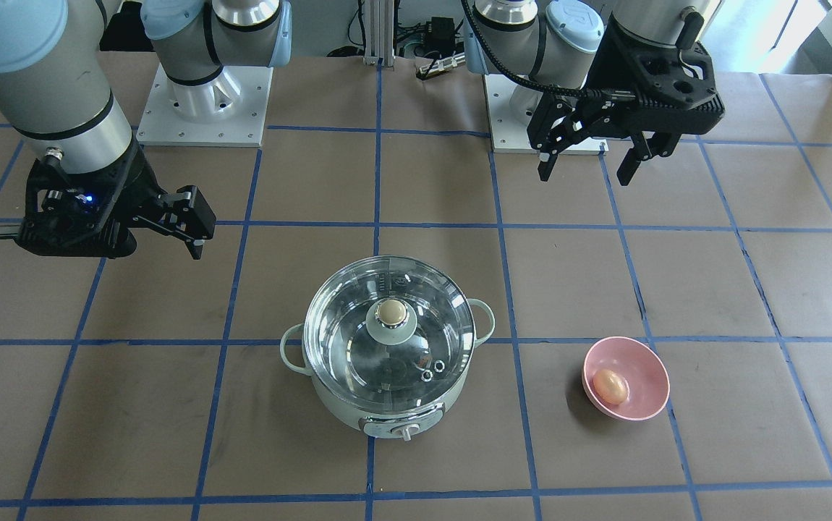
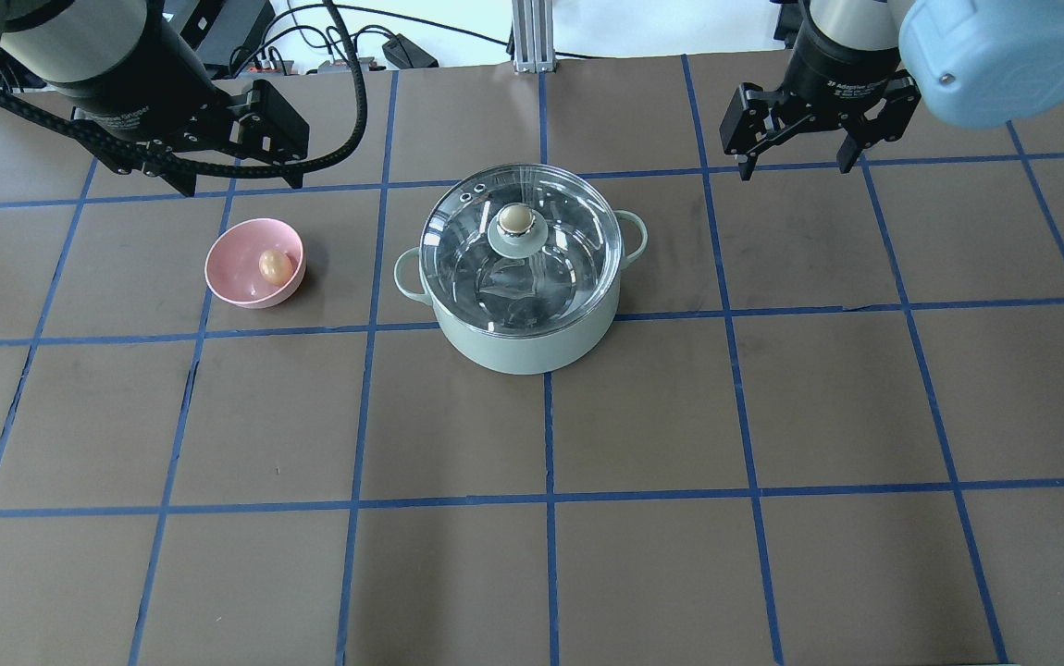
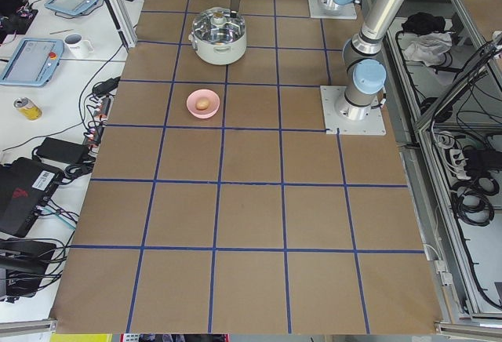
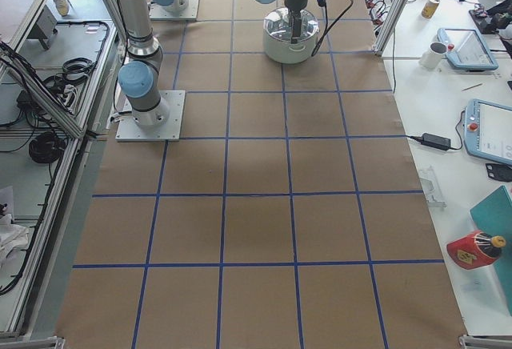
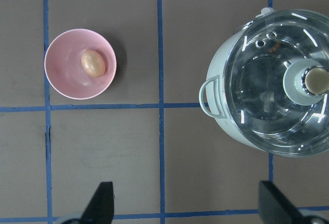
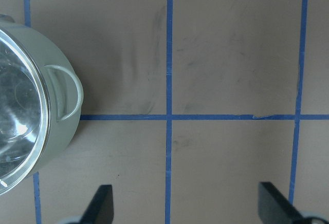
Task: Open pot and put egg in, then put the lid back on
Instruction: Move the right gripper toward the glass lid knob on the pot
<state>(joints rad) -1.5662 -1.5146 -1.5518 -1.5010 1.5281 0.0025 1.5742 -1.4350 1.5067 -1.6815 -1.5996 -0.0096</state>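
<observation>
The mint-green pot (image 1: 394, 409) stands mid-table with the clear glass lid (image 1: 358, 347) shut on it, beige knob (image 1: 391, 312) on top. It also shows in the overhead view (image 2: 523, 347) and the left wrist view (image 5: 218, 121). The egg (image 1: 610, 386) lies in a pink bowl (image 1: 651, 365) on the pot's left-arm side; it also shows in the overhead view (image 2: 274, 266) and the left wrist view (image 5: 93, 63). My left gripper (image 1: 588, 168) is open and empty, raised behind the bowl. My right gripper (image 2: 796, 166) is open and empty, raised behind and beside the pot's right handle (image 6: 69, 98).
The brown table (image 2: 643, 416) carries a blue tape grid. The two arm bases (image 1: 202, 108) stand at the robot's edge. Tablets, a mug and cables lie on side benches off the table (image 3: 70, 44).
</observation>
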